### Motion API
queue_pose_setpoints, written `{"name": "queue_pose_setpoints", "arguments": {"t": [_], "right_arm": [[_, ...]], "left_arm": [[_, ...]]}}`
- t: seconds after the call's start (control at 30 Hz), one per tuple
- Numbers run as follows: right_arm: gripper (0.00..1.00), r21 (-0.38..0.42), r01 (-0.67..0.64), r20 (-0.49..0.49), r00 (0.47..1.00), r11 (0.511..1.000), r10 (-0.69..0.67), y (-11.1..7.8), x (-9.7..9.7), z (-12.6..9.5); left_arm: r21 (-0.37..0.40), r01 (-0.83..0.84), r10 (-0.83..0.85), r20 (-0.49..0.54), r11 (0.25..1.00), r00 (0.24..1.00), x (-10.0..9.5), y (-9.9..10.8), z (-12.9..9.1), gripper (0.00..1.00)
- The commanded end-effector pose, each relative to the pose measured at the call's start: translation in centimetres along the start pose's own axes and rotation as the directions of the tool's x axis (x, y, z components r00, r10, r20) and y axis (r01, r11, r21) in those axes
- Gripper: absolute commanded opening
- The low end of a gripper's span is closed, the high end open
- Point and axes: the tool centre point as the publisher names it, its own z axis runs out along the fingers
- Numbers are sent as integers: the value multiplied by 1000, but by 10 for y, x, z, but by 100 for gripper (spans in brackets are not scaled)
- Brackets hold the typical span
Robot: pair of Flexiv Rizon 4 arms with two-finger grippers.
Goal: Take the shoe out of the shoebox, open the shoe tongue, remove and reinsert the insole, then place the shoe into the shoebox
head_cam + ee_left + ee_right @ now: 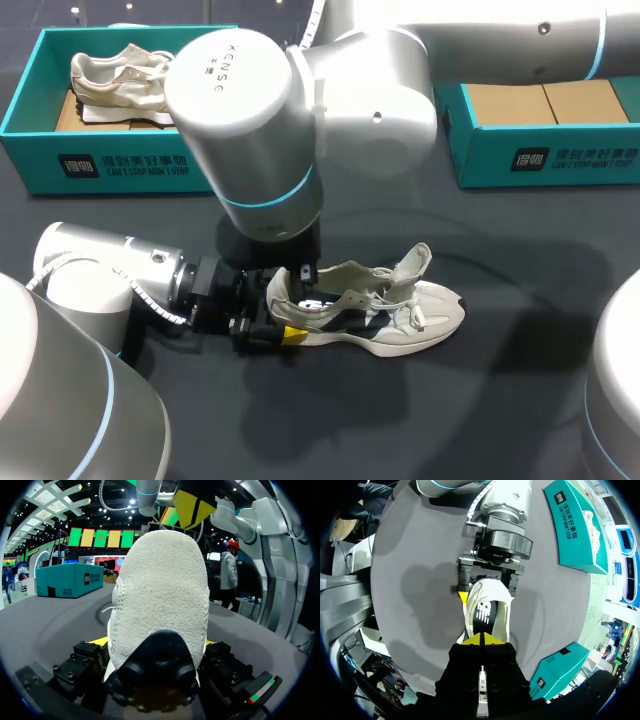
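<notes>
A cream and black shoe [400, 320] lies on its sole mid-table, toe to the right, tongue [412, 262] lifted. My left gripper [283, 305] comes in low from the left and is shut on the shoe's heel [160, 590], a finger on each side. In the right wrist view the black insole [484, 614] shows inside the shoe [504, 602]. My right gripper [482, 639] hangs just above the shoe's opening, tips shut together with nothing seen between them. In the head view that gripper shows below my right arm's big white joint.
A teal shoebox [25, 130] at the back left holds a second cream shoe [120, 85]. Another teal shoebox [560, 155] at the back right shows only its cardboard floor. Dark tabletop [520, 300] surrounds the shoe.
</notes>
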Motion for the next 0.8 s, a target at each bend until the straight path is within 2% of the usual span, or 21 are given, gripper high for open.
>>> {"name": "queue_pose_setpoints", "arguments": {"t": [0.03,0.3,0.63,0.67,0.8], "right_arm": [[0,1,0,2,1000,1000,0,0,0,0],[0,-62,27,-34,999,998,-29,-2,-5,31],[0,-64,20,-43,999,998,-23,-5,-8,58],[0,-66,-16,-47,999,998,13,-7,-8,60],[0,-66,-16,-47,999,998,13,-7,-8,60]], "left_arm": [[-2,0,0,0,1000,1000,0,1,0,0],[-2,0,0,0,1000,1000,0,1,0,0],[-2,0,0,0,1000,1000,0,1,0,0],[-2,0,0,0,1000,1000,0,1,0,0],[-2,0,0,0,1000,1000,0,1,0,0]]}}
